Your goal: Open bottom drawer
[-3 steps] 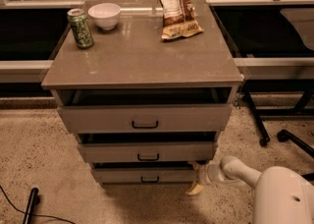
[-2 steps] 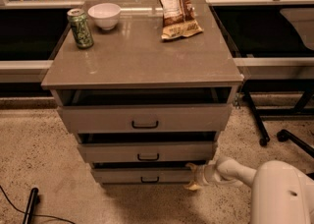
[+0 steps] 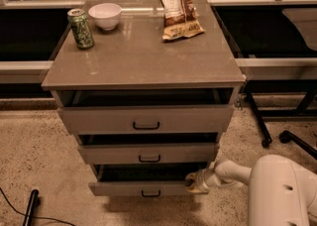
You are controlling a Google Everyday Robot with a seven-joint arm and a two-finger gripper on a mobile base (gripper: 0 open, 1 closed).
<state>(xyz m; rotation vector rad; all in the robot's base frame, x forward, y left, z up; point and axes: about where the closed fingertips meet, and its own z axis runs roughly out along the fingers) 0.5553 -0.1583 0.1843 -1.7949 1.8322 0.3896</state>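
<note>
Cabinet worktop: green can stood upright at the back-left corner, white bowl just beside it along the back edge. Snack bag stood upright near the back edge, right of centre, well apart from the bowl. The front half of the worktop carried nothing else.

3 drawers sat below the front edge. Top drawer, middle drawer and bottom drawer each showed a dark gap above the front panel, so all 3 were partly out. The bottom drawer was the lowest one, close to the floor, with its black bar handle centred on the front and untouched.

Gripper was low, under the worktop's front-right corner, at the right end of the bottom drawer's front and against its upper edge. Grip state: closed on the drawer's upper edge. White arm ran from there to the right into the robot body, which sat outside the worktop's right edge.

A black rod-like object lay on the floor off the front-left corner.
</note>
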